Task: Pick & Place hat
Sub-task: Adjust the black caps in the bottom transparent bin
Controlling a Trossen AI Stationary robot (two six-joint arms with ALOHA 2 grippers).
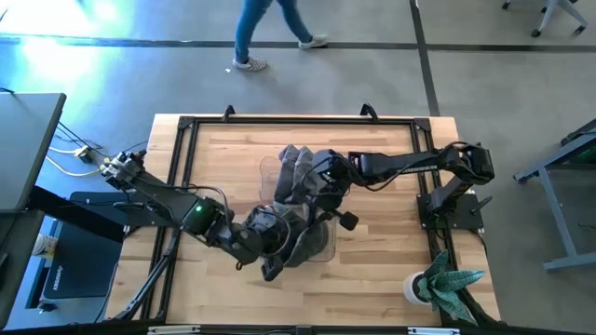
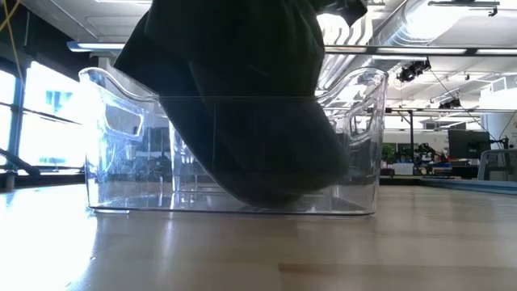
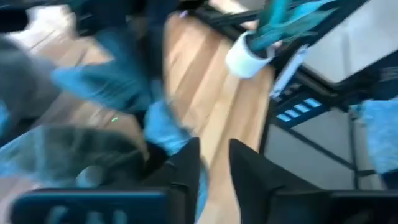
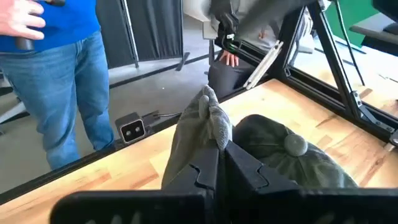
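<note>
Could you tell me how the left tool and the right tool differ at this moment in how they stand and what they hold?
The right tool is shut on a fold of the hat; the left tool shows a narrow gap between its fingers, with bare wood and some fabric visible there. The right tool reaches in from the table's right side; the left tool comes from the left, nearer the front edge. Both meet at the clear bin that the hat hangs into.

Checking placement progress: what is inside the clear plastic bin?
A dark olive fabric hat fills much of the clear plastic bin, bulging above its rim. Whatever lies beneath the hat on the bin floor is covered.
</note>
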